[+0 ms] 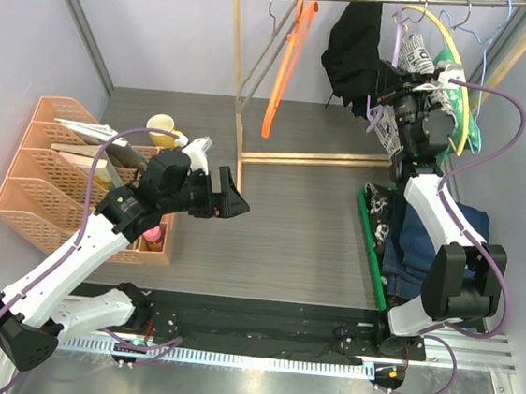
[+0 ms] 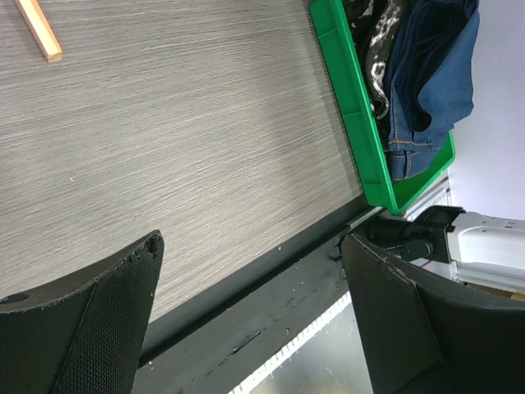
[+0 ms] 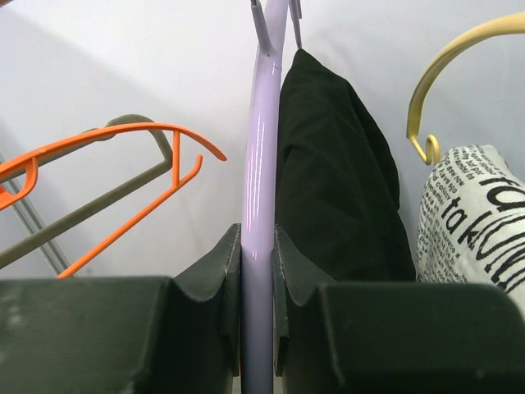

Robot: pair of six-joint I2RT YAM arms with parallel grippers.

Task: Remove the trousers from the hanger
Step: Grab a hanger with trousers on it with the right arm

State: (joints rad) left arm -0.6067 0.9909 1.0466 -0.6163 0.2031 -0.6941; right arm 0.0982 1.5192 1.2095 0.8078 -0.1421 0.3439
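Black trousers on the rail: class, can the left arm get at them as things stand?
Probably not: the left fingers hang open far short of the black trousers, the rack's wooden frame between; the right fingers clamp the lilac hanger beside them.

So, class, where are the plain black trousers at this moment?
The black trousers hang on the lilac hanger gripped by the right gripper, upper right of the top view, between the orange hanger and the newspaper-print trousers.
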